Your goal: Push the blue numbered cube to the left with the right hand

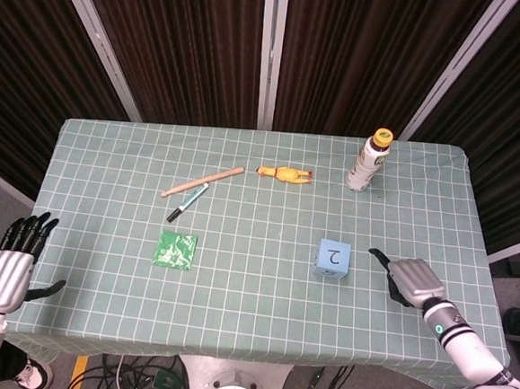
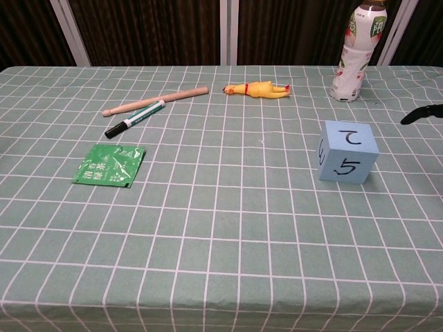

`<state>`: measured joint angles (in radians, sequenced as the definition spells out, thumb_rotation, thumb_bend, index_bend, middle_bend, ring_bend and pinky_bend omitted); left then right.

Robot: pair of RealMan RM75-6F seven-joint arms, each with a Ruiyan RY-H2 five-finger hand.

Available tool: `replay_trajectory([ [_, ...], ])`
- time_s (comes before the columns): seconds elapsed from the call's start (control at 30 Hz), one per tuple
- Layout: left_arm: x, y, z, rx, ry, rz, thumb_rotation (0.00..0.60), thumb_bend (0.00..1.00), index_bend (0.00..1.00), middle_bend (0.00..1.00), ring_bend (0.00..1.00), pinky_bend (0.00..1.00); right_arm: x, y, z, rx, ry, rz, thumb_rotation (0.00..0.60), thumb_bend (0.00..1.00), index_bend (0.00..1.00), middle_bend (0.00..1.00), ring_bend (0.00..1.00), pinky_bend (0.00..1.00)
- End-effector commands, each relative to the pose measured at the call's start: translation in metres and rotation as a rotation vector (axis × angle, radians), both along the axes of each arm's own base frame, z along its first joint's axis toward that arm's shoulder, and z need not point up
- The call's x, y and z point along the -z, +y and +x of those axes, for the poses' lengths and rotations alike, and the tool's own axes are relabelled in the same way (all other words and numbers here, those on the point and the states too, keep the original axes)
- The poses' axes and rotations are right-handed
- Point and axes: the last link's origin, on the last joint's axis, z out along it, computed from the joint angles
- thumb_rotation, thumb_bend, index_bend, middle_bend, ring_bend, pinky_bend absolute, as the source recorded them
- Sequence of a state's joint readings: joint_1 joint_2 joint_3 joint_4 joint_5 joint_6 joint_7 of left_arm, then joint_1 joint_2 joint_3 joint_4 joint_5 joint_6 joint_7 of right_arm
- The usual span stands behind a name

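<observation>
So the biggest thing here is the table [image 1: 244, 162], covered in a green cloth with a white grid, dark curtains behind it. The right hand [image 1: 413, 279] is over the table's right part, just beside the blue numbered cube [image 1: 332, 259] on the cube's right, not touching it as far as I can see. It holds nothing, but the head view shows mostly the back of it with one dark finger poking toward the cube, so I honestly can't tell if the rest is curled or spread. In the chest view only a dark fingertip shows at the right edge. The left hand [image 1: 6, 269] hangs off the table's left front corner, fingers spread apart, holding nothing.

The cube sits right of center toward the front, with a 2 on top and a 5 on its near face.

Smaller stuff: a bottle [image 1: 370, 160] standing upright at the back right, a green packet [image 1: 175, 249] lying flat left of center, a wooden stick [image 1: 202, 182] touching or just beside a marker [image 1: 187, 201], and a yellow rubber chicken [image 1: 284, 174] near the back middle.
</observation>
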<state>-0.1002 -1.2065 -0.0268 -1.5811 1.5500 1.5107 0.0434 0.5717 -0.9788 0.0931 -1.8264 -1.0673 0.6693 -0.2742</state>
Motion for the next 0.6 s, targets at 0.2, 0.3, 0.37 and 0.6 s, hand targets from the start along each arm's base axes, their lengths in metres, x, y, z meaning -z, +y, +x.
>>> replay_trajectory([
  [0.2,-0.002,-0.001,-0.004,-0.005,0.0,0.0,0.6,0.06,0.03,0.0,0.0,0.0,0.017,-0.009,0.015,0.013,0.007,0.074,0.6,1.0,0.07,0.92,0.83,0.69],
  [0.3,-0.003,0.0,-0.004,-0.006,0.0,0.001,0.6,0.06,0.03,0.0,0.0,0.0,0.019,-0.01,0.018,0.017,0.014,0.085,0.6,1.0,0.08,0.92,0.83,0.69],
  [0.37,-0.003,0.0,-0.004,-0.005,0.0,0.001,0.6,0.06,0.03,0.0,0.0,0.0,0.021,-0.013,0.02,0.017,0.016,0.089,0.6,1.0,0.08,0.92,0.83,0.69],
  [0.6,-0.004,0.002,-0.002,-0.004,0.002,0.001,0.6,0.06,0.03,0.0,0.0,0.0,0.024,-0.025,0.036,0.0,0.026,0.113,0.6,1.0,0.08,0.92,0.83,0.69],
])
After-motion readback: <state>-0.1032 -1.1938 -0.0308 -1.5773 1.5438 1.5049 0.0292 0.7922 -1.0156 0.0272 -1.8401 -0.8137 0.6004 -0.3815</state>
